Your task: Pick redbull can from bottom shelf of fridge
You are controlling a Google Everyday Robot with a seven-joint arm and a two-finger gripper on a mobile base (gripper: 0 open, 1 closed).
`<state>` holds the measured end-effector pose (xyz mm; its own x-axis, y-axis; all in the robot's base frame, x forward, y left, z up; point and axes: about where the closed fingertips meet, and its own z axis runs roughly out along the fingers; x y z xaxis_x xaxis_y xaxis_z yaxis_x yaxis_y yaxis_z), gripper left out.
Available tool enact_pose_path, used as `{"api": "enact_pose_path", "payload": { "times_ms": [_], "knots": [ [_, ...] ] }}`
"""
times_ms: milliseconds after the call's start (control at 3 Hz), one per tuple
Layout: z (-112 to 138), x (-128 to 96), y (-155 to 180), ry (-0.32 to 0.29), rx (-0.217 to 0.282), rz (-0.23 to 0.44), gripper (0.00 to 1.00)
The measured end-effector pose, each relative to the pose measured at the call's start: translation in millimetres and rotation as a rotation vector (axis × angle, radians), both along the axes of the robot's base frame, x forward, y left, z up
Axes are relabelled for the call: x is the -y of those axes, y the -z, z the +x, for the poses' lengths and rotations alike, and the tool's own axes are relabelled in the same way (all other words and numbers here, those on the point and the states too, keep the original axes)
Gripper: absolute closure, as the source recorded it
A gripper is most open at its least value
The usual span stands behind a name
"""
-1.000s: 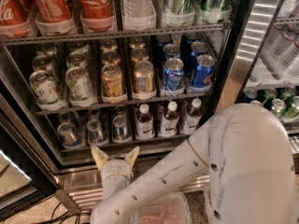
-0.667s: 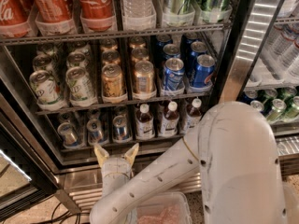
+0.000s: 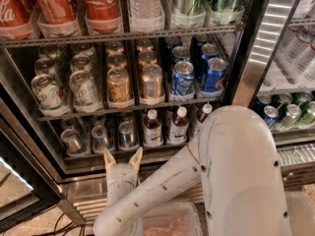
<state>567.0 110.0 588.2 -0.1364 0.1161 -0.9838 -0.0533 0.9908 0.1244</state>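
Observation:
The fridge [image 3: 246, 77] stands open with rows of drinks inside. On the bottom shelf [image 3: 123, 155] stand three slim blue-and-silver cans with silver tops; the redbull can [image 3: 127, 134] is the right one of them, with two more to its left [image 3: 100, 138] [image 3: 73, 141]. My gripper [image 3: 122, 157] is just in front of the shelf's front edge, below the redbull can, with its two tan fingers [image 3: 109, 158] spread open and empty. The white arm [image 3: 231, 171] fills the lower right.
Small dark bottles with white caps [image 3: 152, 128] stand to the right of the slim cans. Gold cans [image 3: 150, 81], wide dark-blue cans [image 3: 183, 77] and green-white cans [image 3: 83, 87] sit on the rack above. A steel grille [image 3: 88, 200] lies below the shelf. A second cooler [image 3: 290, 107] stands to the right.
The gripper has shifted slightly right and up toward the bottom shelf; the arm's elbow has swung left and now covers less of the lower right.

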Motion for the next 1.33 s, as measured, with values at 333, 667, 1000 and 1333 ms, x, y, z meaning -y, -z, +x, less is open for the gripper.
{"api": "enact_pose_path", "payload": {
  "times_ms": [333, 667, 1000, 1333],
  "knots": [
    [1.2, -0.5, 1.9, -0.002, 0.009, -0.004, 0.25],
    [7.1, -0.7, 2.0, -0.01, 0.022, -0.006, 0.26],
    [20.3, 0.4, -4.0, -0.017, 0.048, -0.012, 0.29],
    [32.4, 5.7, -11.0, -0.013, 0.075, -0.023, 0.34]
  ]
}}
